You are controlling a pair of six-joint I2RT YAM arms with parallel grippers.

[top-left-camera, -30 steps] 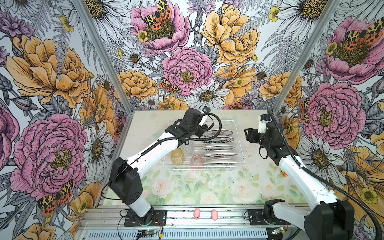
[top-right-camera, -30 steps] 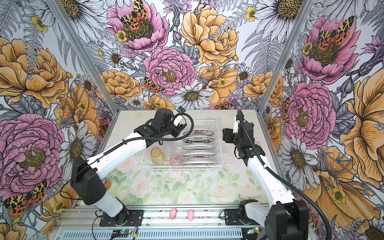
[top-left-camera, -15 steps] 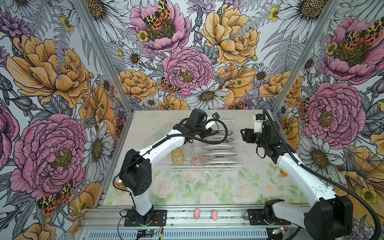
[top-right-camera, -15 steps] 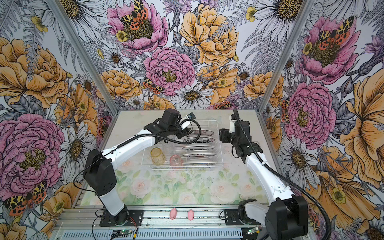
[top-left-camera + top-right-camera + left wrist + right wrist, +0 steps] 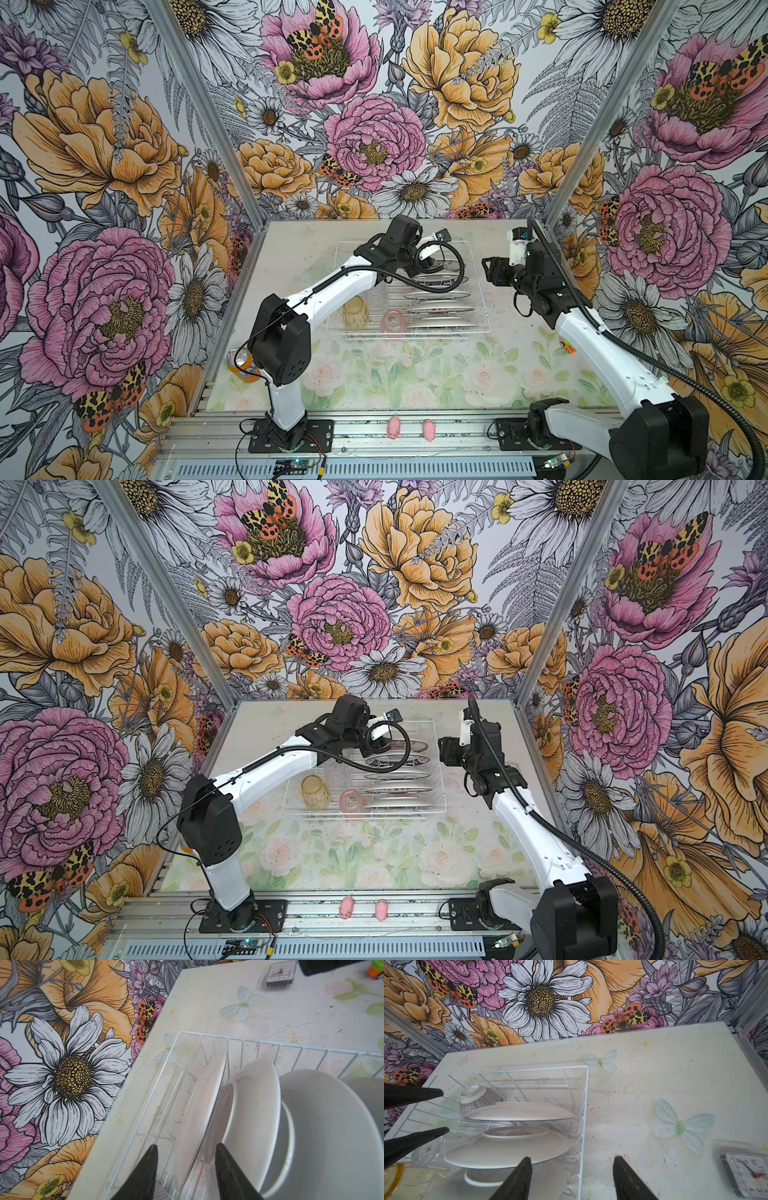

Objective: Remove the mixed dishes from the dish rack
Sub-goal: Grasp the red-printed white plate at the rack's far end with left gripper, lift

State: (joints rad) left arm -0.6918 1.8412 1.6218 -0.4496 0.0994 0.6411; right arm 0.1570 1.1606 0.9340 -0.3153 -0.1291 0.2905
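The white wire dish rack [image 5: 484,299] sits mid-table in both top views. Several white plates [image 5: 440,309] stand on edge along its right side. An amber tumbler [image 5: 355,313] and a pink tumbler [image 5: 394,322] lie at its near left. My left gripper [image 5: 430,262] reaches over the far end of the rack. In the left wrist view it [image 5: 187,1145] is open, its jaws astride the rim of the end plate [image 5: 199,1109] without pressing it. A ribbed bowl [image 5: 479,1101] lies behind that plate. My right gripper [image 5: 572,1157] is open over the rack's right wall [image 5: 584,1126].
A small clock [image 5: 745,1176] lies on the table right of the rack. A toy car [image 5: 567,345] sits by the right arm. An orange can [image 5: 241,363] stands at the near left edge. Two pink pigs [image 5: 393,427] rest on the front rail.
My left gripper has swung right across the rack to the far plates and its jaws have narrowed a little. My right gripper has edged left toward the rack's right wall.
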